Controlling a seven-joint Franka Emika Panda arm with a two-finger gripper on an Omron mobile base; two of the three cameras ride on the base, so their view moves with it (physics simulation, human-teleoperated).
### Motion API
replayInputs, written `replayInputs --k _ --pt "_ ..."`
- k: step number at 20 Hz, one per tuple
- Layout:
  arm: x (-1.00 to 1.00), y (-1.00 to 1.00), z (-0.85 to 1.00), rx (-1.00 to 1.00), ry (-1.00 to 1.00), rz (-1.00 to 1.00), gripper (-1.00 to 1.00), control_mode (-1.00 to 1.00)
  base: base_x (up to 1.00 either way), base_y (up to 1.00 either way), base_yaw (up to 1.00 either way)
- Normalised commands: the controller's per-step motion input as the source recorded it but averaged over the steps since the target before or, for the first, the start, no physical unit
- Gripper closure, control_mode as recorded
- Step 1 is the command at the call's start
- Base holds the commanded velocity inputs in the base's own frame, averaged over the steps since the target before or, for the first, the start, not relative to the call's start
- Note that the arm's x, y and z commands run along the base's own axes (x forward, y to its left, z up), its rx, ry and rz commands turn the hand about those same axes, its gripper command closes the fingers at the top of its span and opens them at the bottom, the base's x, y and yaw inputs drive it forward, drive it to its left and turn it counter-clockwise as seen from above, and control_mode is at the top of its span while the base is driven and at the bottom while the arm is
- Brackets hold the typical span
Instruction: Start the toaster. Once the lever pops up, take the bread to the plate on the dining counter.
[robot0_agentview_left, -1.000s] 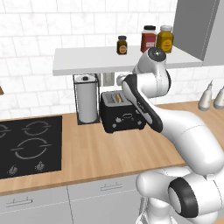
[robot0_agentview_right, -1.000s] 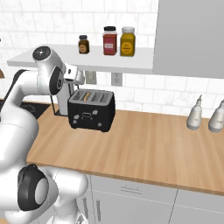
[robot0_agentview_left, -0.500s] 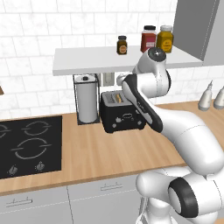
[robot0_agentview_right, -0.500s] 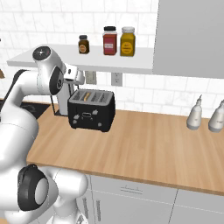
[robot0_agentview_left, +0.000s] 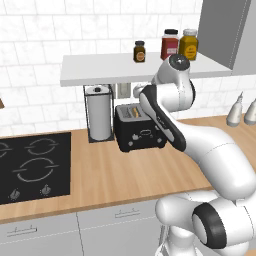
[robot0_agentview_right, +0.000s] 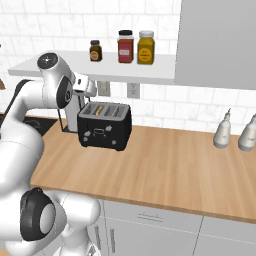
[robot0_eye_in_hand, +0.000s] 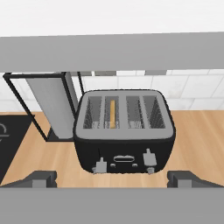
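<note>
While our hand (robot0_eye_in_hand: 112, 178) hovers wide open and empty above the toaster (robot0_eye_in_hand: 124, 130) on the counter (robot0_eye_in_hand: 192, 135), we see the bread (robot0_eye_in_hand: 113, 113) sunk in 1 slot.

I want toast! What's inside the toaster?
The bread stands on edge in a slot of the toaster, next to its left end in the hand view. Just its top edge shows; the rest is hidden down in the slot. The other slots look empty.
</note>
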Motion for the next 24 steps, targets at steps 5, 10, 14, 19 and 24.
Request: replayInputs --k 5,10,14,19,24 --pt "0.0 0.0 0.0 0.0 0.0 0.0 -1.0 -1.0 0.0 0.0 0.0" --pt "0.0 0.0 0.0 0.0 0.0 0.0 -1.0 -1.0 0.0 0.0 0.0" --pt "0.0 0.0 0.0 0.0 0.0 0.0 -1.0 -1.0 0.0 0.0 0.0" --pt "0.0 0.0 0.0 0.0 0.0 0.0 -1.0 -1.0 0.0 0.0 0.0" --pt "0.0 0.0 0.0 0.0 0.0 0.0 -1.0 -1.0 0.0 0.0 0.0"
